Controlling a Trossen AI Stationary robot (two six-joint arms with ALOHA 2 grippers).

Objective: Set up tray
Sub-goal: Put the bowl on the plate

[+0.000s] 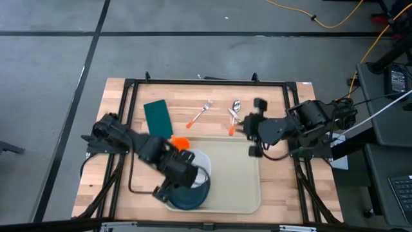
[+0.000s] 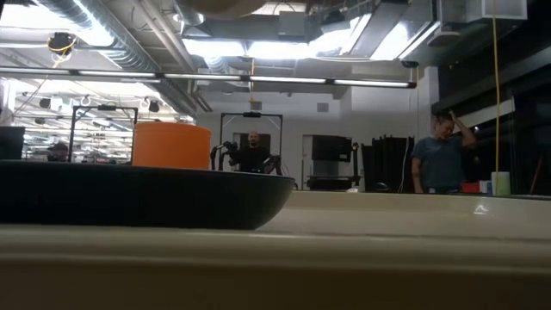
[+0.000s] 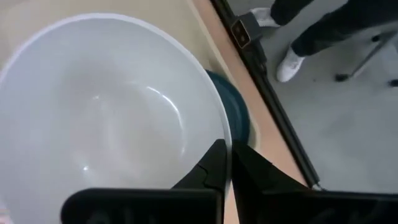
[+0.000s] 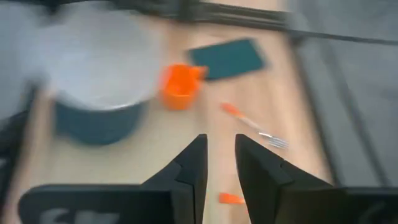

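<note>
From above, you see the cream tray [image 1: 238, 183] lying on the near half of the wooden table [image 1: 96, 187]. A dark teal plate [image 1: 190, 196] sits in the tray's left corner. Your left gripper [image 1: 201, 174] is over that plate and pinches the rim of a white bowl [image 1: 196, 161]. An orange cup [image 1: 181, 141] stands at the tray's far left edge, and a green napkin [image 1: 158, 118] lies on the wood behind it. A fork [image 1: 199, 113] and a spoon [image 1: 234, 116], both with orange handles, lie past the tray. Your right gripper [image 1: 243, 127] hangs by the spoon.

From table height, you see the dark plate [image 2: 138, 196] up close, with the orange cup [image 2: 171, 145] behind it. Two people stand far back in the room.

Your left wrist camera shows the fingers [image 3: 214, 171] shut tight on the bowl's [image 3: 106, 118] rim.

Your right wrist camera shows its fingers [image 4: 196, 162] a little apart, holding nothing.
</note>
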